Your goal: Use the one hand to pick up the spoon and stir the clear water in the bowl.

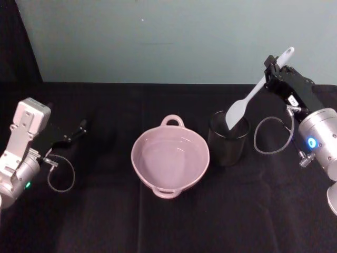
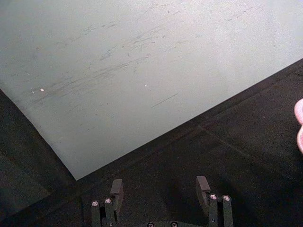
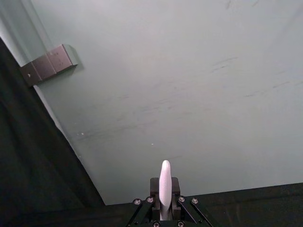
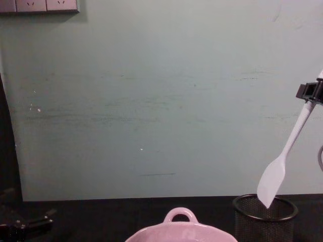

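The spoon [image 1: 256, 89] is held tilted, clamped near its handle end by the right tool [image 1: 275, 71]. Its flat scoop end is seen at the mouth of the black mesh cup [image 1: 228, 138]. In the chest view the scoop tip [image 4: 270, 184] is seen just at or slightly below the cup's rim [image 4: 264, 214]; whether it touches the mesh cannot be told. The handle's oval hole is hard to make out in the head view.

In the right wrist view the spoon's rounded end [image 3: 164, 182] is seen edge-on, rising between the clenched fingers [image 3: 152, 187] of the right tool [image 3: 164, 208]; the scoop and cup are hidden from this camera. In the chest view the right tool [image 4: 314, 92] is cut off by the frame edge.

The bowl [image 1: 170, 157] is placed on the black table [image 1: 105, 221], just beside the cup and to its left, apart from the spoon. Its inside looks glossy; water cannot be clearly distinguished. In the chest view the bowl's loop handle and upper rim [image 4: 179, 228] are visible, the rest cut off below. In the left wrist view a pink sliver of the bowl [image 2: 299, 124] is seen at the frame edge.

The left tool [image 1: 73, 134] is parked low at the table's left side, well apart from the bowl. Its fingers [image 2: 116, 191] are seen spread and released, gripping nothing, in the left wrist view.
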### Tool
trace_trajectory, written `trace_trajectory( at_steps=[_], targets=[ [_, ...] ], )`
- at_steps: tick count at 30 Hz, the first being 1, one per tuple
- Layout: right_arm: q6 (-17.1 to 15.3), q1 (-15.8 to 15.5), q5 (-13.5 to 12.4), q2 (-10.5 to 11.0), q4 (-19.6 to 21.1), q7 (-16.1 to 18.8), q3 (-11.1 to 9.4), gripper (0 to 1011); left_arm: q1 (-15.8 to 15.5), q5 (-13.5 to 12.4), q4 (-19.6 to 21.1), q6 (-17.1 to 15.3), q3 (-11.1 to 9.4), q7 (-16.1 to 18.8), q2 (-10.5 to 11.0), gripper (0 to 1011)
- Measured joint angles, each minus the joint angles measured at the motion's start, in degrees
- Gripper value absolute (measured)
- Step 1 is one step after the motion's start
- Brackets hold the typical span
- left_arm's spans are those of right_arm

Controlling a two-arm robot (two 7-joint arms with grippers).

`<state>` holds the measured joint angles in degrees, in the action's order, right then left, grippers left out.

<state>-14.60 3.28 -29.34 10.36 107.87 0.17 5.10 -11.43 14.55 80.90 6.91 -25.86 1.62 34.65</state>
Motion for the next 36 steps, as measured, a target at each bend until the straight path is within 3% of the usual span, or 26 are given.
trace_trajectory(
  at_steps=[17,36],
  targets=[
    [3.6,2.9,-4.1,-2.2,-8.4,1.3,-0.7,127,0.0,0.0,0.0,0.0,0.0,0.0,0.0,1011],
    [5.8,2.2,-5.9,-2.2,-13.2,1.2,0.8,127,0.0,0.0,0.0,0.0,0.0,0.0,0.0,1011]
  ],
)
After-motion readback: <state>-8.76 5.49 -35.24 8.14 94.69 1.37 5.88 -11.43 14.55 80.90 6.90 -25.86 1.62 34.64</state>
